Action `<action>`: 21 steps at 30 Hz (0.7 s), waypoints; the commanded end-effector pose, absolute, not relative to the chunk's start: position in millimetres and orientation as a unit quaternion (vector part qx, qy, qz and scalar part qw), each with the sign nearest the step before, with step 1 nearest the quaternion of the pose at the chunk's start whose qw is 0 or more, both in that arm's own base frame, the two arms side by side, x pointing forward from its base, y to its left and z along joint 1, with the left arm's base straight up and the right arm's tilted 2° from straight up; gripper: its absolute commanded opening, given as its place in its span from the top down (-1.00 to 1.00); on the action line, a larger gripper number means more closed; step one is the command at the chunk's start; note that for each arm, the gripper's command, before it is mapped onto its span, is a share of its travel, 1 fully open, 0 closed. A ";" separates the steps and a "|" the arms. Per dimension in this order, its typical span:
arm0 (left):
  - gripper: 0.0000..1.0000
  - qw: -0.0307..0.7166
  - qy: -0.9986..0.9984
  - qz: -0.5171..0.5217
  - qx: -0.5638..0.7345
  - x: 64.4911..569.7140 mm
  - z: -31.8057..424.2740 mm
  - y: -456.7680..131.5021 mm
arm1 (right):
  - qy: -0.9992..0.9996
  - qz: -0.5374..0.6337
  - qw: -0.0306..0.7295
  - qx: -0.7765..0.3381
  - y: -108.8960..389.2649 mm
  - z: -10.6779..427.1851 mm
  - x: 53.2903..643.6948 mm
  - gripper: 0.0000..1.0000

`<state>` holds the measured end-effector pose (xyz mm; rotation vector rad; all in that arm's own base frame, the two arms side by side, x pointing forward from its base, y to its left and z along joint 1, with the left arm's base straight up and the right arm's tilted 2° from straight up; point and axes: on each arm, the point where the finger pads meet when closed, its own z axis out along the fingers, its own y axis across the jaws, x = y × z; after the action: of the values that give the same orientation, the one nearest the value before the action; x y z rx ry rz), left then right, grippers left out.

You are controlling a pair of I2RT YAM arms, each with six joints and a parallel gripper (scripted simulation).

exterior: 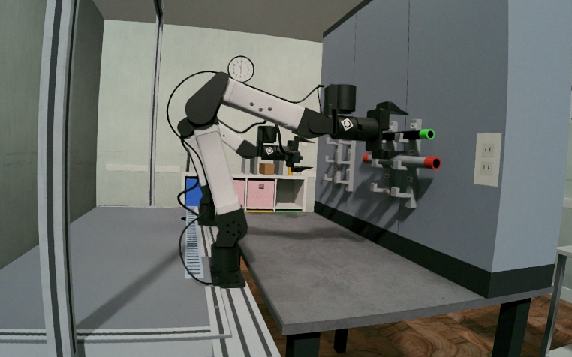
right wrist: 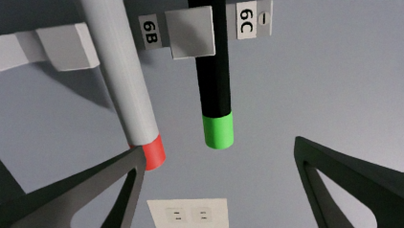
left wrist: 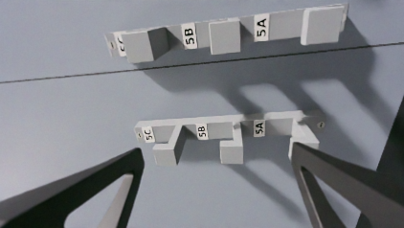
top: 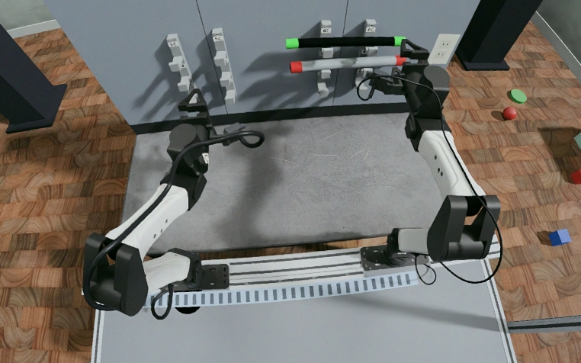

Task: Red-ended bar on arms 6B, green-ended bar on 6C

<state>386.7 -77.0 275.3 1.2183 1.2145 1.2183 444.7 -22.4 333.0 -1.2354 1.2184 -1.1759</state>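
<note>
Two bars, four uprights, twelve rack arms

Ahead of the left fingers (top: 193, 107) (exterior: 301, 168): two rack uprights marked 5 (top: 185, 67) (exterior: 350, 168) (left wrist: 287, 26), three rack arms (top: 176, 62) (exterior: 343, 180) (left wrist: 225, 35) on each, six in all. By the right fingers (top: 416, 53) (exterior: 392, 107): two bars, one red-ended bar (top: 346, 64) (exterior: 412, 161) (right wrist: 122, 77) and one green-ended bar (top: 346, 42) (exterior: 412, 134) (right wrist: 213, 86); two rack uprights marked 6 (top: 325, 23) (exterior: 412, 177) (right wrist: 232, 21) with six more; one outlet plate (top: 452, 40) (exterior: 479, 160) (right wrist: 189, 206). Well apart from those fingers: two cubes, one red cube (top: 580, 176) and one blue cube (top: 560, 236), one red ball (top: 509, 113), one green disc (top: 518, 96).
</note>
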 end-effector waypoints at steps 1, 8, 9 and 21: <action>-1.00 0.500 0.500 0.500 0.500 382.4 278.0 -75.9 | 0.509 -0.483 0.497 -0.510 -26.1 331.9 436.3 -1.00; -1.00 0.500 0.500 0.500 0.500 382.4 278.0 -75.9 | 0.509 -0.483 0.497 -0.510 -26.3 336.7 427.9 -1.00; -1.00 0.500 0.500 0.500 0.500 382.4 278.0 -75.9 | 0.509 -0.483 0.497 -0.510 -26.4 337.3 426.7 -1.00; -1.00 0.500 0.500 0.500 0.500 382.4 278.0 -75.9 | 0.509 -0.483 0.497 -0.510 -9.0 328.3 420.4 -1.00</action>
<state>386.7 -77.0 275.3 1.2183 1.2145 1.2183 425.2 -13.6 328.9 -1.2495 1.2297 -1.1641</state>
